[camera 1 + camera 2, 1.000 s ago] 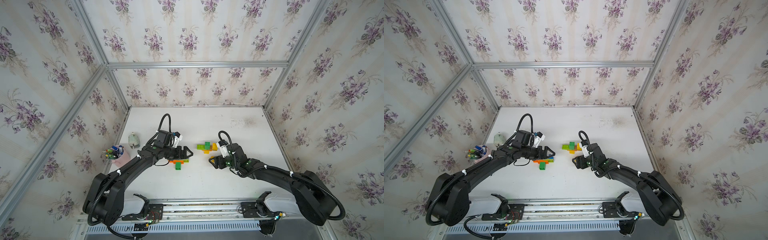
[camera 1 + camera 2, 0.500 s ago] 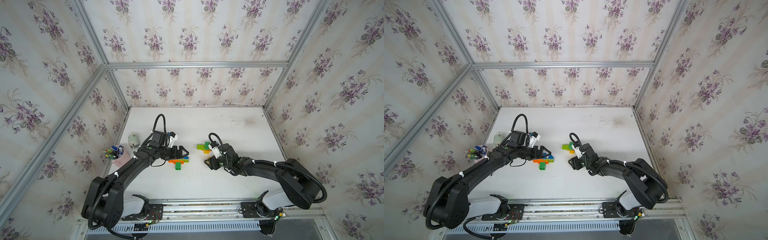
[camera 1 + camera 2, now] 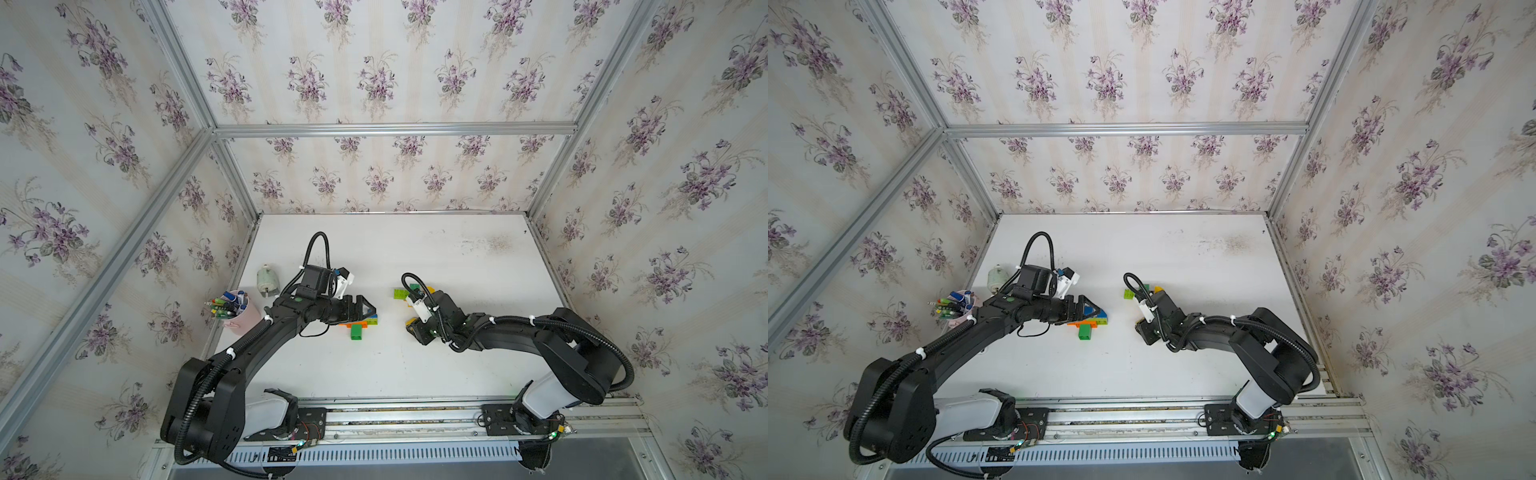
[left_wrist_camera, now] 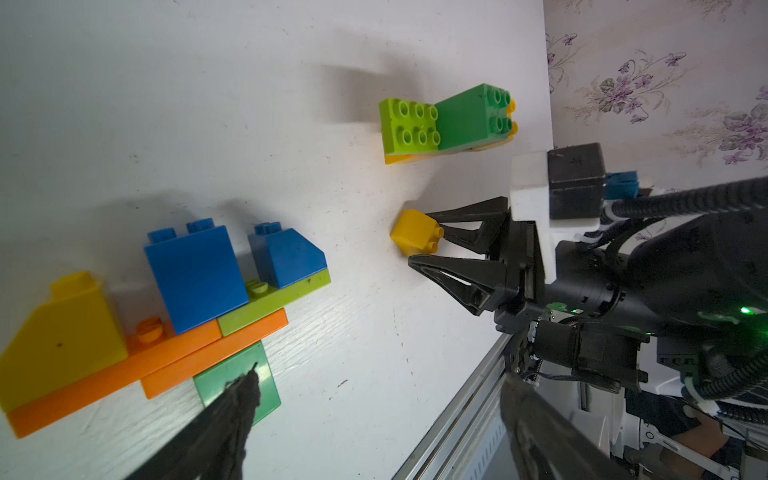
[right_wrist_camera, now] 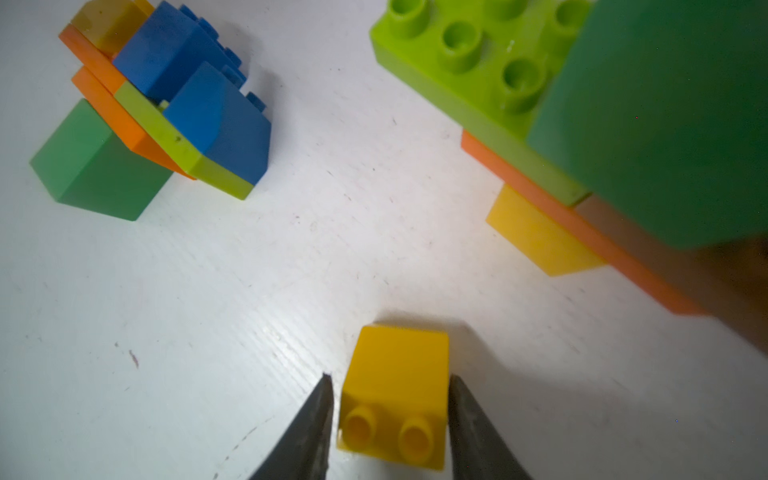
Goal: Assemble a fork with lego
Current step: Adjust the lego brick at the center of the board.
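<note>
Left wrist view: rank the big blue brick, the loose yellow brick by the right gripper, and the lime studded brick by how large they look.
1. Big blue brick, closest to the camera, so partly nearness.
2. Lime studded brick.
3. Loose yellow brick, clearly smallest.

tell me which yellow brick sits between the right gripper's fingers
The small loose yellow brick, alone on the table; the other yellow bricks are built into clusters.

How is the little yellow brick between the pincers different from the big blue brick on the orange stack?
The small yellow brick lies alone on the table, while the big blue brick is joined onto an orange and lime stack. The yellow brick is smaller and sits between the right gripper fingers; nothing is around the blue brick. Both lie tipped, with their studs facing sideways.
</note>
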Tool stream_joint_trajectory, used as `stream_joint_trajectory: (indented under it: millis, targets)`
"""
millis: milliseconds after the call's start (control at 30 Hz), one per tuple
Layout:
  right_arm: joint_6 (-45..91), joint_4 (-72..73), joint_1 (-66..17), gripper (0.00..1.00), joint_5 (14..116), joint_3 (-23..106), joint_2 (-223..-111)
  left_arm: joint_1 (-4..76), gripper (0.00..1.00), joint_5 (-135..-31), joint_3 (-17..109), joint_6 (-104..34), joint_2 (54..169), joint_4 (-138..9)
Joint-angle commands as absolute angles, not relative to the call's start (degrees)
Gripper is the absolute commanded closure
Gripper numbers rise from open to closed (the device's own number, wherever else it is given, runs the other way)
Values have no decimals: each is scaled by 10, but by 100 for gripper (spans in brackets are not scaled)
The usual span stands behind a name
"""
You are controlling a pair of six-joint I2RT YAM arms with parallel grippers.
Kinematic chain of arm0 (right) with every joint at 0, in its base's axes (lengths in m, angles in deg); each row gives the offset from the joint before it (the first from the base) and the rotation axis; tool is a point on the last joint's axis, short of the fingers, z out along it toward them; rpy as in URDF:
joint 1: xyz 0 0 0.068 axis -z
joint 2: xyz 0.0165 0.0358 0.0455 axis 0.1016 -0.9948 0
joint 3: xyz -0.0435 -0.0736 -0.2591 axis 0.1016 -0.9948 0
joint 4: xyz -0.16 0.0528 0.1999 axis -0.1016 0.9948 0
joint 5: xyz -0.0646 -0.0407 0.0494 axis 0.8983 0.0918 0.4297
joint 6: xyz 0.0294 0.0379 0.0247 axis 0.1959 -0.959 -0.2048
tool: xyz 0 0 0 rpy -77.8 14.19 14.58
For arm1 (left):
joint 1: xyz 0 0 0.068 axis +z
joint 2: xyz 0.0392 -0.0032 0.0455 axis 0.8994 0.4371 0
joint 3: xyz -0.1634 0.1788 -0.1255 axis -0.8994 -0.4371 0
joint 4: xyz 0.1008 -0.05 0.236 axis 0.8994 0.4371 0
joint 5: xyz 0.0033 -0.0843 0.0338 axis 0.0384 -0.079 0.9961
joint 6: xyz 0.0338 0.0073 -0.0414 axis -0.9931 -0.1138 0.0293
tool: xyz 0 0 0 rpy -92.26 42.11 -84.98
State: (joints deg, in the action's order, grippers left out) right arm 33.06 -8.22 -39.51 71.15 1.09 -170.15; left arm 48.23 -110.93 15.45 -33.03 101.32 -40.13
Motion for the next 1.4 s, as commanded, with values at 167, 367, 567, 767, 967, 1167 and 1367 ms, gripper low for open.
stream_joint_trajectory:
  millis: [167,367,567,767,967,1167,1367]
  targets:
    - [372,-68,-422,73,701,20,-1711,485,5,-1118,158,-366,999,-388]
    - [441,-51,-435,74,637,34,-1700,487,2,-1124,160,-395,994,-384]
    - [486,-1,-443,67,615,80,-1726,487,0,-1110,158,-393,999,-388]
    - [499,30,-456,63,633,115,-1768,503,0,-1156,143,-354,1034,-404]
    - [510,27,-464,55,628,111,-1761,511,0,-1172,117,-316,1054,-438]
    - [518,58,-464,40,604,108,-1709,509,0,-1163,129,-355,1017,-406]
    - [494,94,-457,40,598,95,-1644,459,0,-1138,144,-392,987,-421]
